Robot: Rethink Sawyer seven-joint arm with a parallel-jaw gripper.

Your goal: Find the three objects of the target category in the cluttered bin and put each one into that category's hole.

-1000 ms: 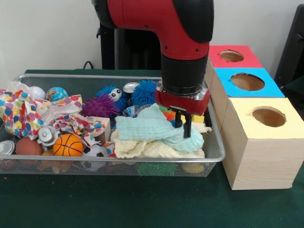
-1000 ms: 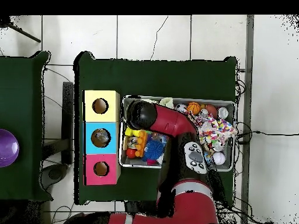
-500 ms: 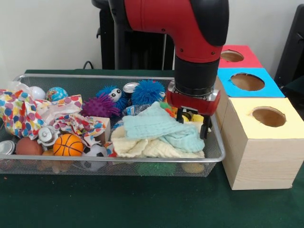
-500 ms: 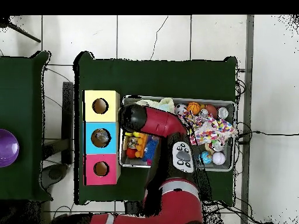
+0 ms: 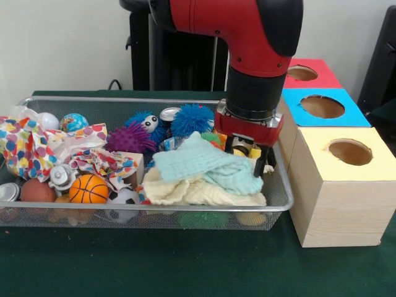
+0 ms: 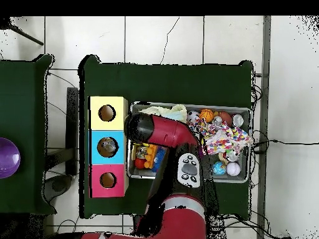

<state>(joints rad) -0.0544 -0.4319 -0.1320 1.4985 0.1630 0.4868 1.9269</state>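
In the front view, the end effector point(image 5: 249, 154) is seen low over the right end of the wire bin point(image 5: 279, 197), just beside the bin's right wall. Two dark fingers hang down with a clear gap between them, so the end effector is judged released; nothing is seen gripped. A small yellow piece point(image 5: 255, 152) shows in the gap, but whether it is touched cannot be told. The mint cloth point(image 5: 207, 166) lies just to the left of the fingers, heaped on a cream cloth point(image 5: 185, 193), with its long fold running left to right towards the end effector. The target category is not told by the pictures, so the task's things cannot be singled out; they are judged to lie somewhere in the bin. The yellow box point(image 5: 346, 185) stands directly to the right, across the bin wall, with the blue box point(image 5: 322, 108) and red box point(image 5: 304, 73) farther back.

In the overhead view, the end effector itself is hidden beneath the arm's black wrist point(image 6: 138, 126), so its fingers are not seen here. The wrist sits over the bin's left end, beside the yellow box point(image 6: 107, 112). Bright small toys point(image 6: 145, 155) are seen in the bin just beside the wrist.
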